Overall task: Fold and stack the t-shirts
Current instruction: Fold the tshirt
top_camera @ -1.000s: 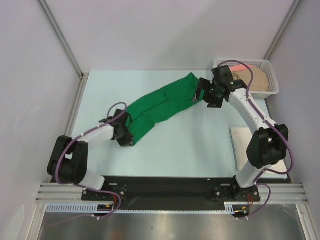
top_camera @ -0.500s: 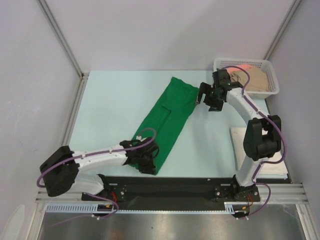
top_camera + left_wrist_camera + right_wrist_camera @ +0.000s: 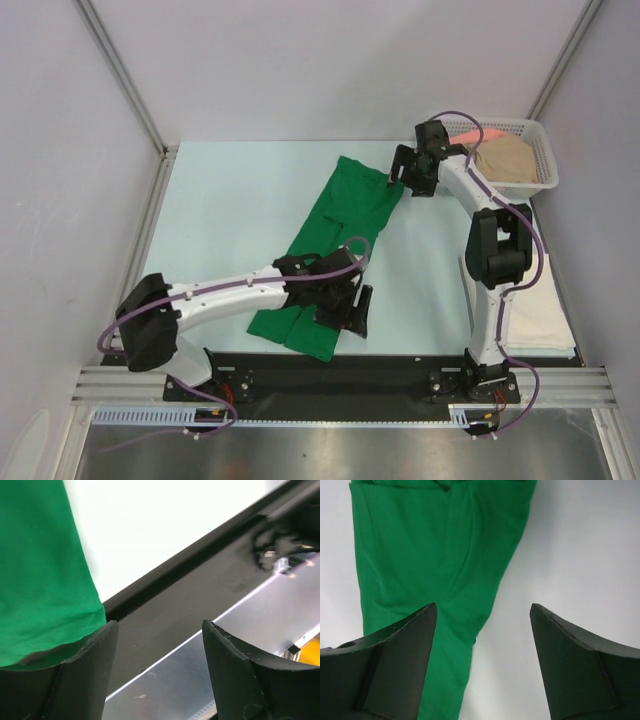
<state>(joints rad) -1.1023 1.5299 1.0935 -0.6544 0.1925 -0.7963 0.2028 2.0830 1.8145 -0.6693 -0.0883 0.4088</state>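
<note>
- Your left gripper point(image 3: 352, 312) hangs spread and empty by the desk's near edge.
- The bright green cloth trousers lie stretched from mid-desk to that edge.
- Your right gripper point(image 3: 398, 178), also spread and empty, hovers at their far end.

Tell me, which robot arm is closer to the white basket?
Right. The right fingers sit just left of the basket; the left fingers are far off, at the green trousers' near end.
</note>
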